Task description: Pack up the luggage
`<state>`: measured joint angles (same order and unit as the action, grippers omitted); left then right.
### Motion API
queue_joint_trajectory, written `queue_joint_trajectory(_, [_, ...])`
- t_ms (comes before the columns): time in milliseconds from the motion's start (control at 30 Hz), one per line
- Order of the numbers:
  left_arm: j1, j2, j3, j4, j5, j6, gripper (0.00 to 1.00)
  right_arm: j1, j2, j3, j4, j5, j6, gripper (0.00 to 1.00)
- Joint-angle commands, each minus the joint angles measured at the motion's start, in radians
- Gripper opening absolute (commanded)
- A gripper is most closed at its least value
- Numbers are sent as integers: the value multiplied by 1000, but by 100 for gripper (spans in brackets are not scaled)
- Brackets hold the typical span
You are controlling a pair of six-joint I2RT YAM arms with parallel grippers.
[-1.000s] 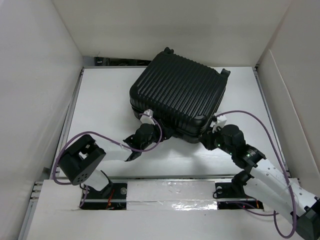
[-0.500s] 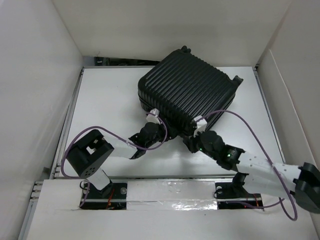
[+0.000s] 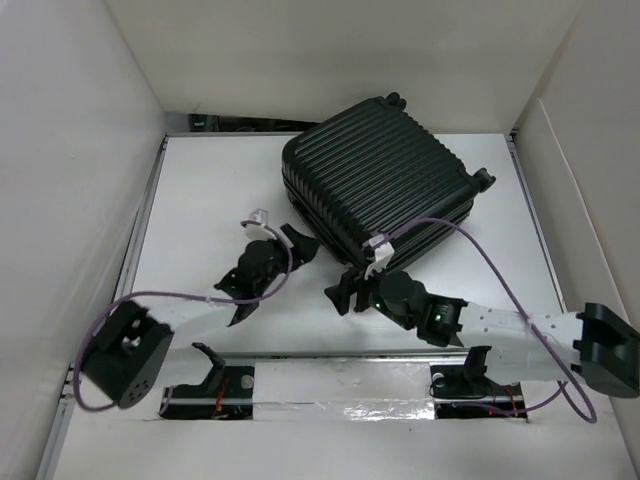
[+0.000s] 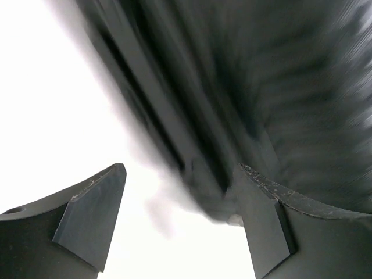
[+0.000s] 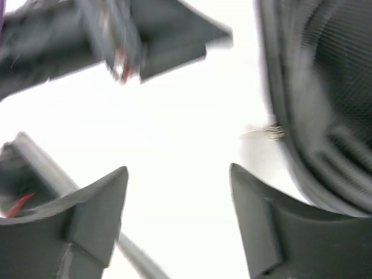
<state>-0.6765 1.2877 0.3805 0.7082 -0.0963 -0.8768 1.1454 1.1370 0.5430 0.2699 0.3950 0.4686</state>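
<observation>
The luggage (image 3: 380,175) is a large black ribbed suitcase lying shut and flat at the far middle of the white table, wheels toward the back right. My left gripper (image 3: 290,247) sits just off its near-left corner, jaws open and empty. In the left wrist view, which is blurred, the luggage (image 4: 244,87) fills the upper right and the left gripper (image 4: 180,171) has its right finger clear of the shell's lower edge. My right gripper (image 3: 340,288) stands open in front of the near edge, apart from it. The right wrist view shows the right gripper (image 5: 177,174) empty and the luggage (image 5: 325,116) at right.
White walls close in the table (image 3: 200,190) on the left, back and right. Purple cables (image 3: 470,240) loop off both wrists. A metal rail (image 3: 340,385) runs along the near edge by the arm bases. The left arm (image 5: 145,40) crosses the top of the right wrist view.
The luggage has slid back and to the right and turned. My right gripper opened and drew back leftward off the near edge. My left gripper opened wider and pulled back to the left.
</observation>
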Motion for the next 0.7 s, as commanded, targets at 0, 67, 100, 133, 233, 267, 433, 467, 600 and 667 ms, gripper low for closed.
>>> queue_joint_trajectory(0, [109,-174,-6,-38,-57,42,73,22,-117,55,-93,-80,24,80])
queue_joint_trajectory(67, [150,-197,90,-88,-57,51,73,22,-219,61,-158,-50,16,80])
queue_joint_trajectory(100, [188,-185,142,-116,-60,64,74,22,-259,66,-240,-23,12,79])
queue_joint_trajectory(133, [208,-167,187,-148,-68,59,74,5,-298,69,-267,35,8,64])
queue_joint_trajectory(233, [327,-54,327,-86,50,-49,74,-100,-434,74,-420,129,24,2])
queue_joint_trajectory(267, [344,16,407,-79,62,-63,74,-139,-494,72,-451,145,33,0])
queue_joint_trajectory(433, [457,310,818,-358,147,16,74,-442,-635,-20,-577,127,73,0])
queue_joint_trajectory(467, [488,399,937,-392,165,33,74,-484,-654,-40,-568,113,70,0])
queue_joint_trajectory(600, [512,591,1185,-550,176,130,74,-683,-654,-104,-488,18,47,0])
queue_joint_trajectory(667, [522,719,1341,-651,207,189,74,-803,-587,-120,-439,-69,28,0])
